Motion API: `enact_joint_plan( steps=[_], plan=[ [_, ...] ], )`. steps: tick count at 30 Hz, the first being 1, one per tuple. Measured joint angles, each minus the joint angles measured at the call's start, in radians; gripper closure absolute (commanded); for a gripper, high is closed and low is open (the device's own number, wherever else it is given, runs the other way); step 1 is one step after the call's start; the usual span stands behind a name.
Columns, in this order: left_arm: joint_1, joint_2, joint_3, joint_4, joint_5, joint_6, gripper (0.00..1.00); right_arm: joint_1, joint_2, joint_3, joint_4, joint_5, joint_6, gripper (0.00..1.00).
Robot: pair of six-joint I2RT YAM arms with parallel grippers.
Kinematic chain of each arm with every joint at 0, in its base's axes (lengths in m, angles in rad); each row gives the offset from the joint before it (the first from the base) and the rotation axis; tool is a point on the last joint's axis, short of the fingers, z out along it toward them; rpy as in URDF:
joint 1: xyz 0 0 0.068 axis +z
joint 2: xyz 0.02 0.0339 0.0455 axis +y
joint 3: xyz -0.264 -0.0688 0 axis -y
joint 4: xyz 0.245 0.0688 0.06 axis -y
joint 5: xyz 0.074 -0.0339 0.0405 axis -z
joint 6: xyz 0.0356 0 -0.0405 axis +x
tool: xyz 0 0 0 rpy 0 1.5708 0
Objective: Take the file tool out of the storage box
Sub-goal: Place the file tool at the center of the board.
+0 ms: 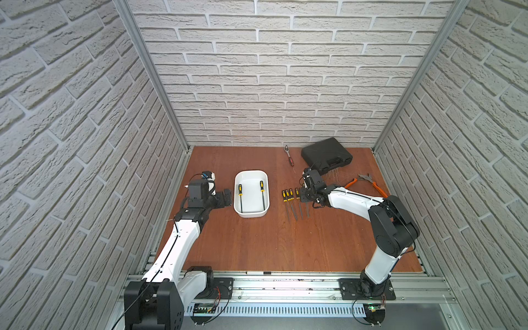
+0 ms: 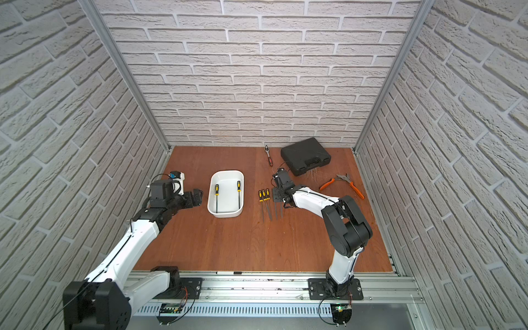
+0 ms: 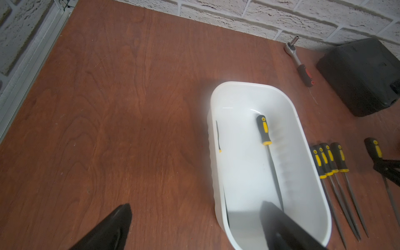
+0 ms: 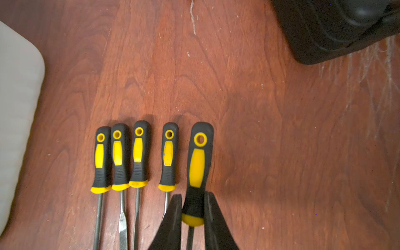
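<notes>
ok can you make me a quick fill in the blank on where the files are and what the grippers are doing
Inside the storage box, the files lying there number ____. The right gripper grips the held file by its ____. Beside it on the table, the row of loose files counts ____. The left gripper, holding nothing, stands ____.
Missing words: two; handle; four; open.
</notes>
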Motion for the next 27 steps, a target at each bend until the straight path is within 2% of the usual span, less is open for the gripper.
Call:
enact_joint_plan(
  steps=[7,17,27],
  plan=[
    [0.0,0.0,0.0,0.0,0.001,0.0,0.01,-0.003,0.078,0.016,0.004,-0.002,-0.006,0.98],
    [0.0,0.001,0.0,0.002,0.001,0.0,0.02,-0.003,0.098,0.032,0.007,-0.003,-0.011,0.97],
    [0.0,0.005,0.0,0.006,0.0,0.0,0.02,-0.003,0.098,0.046,0.002,-0.002,-0.011,0.86]
  ],
)
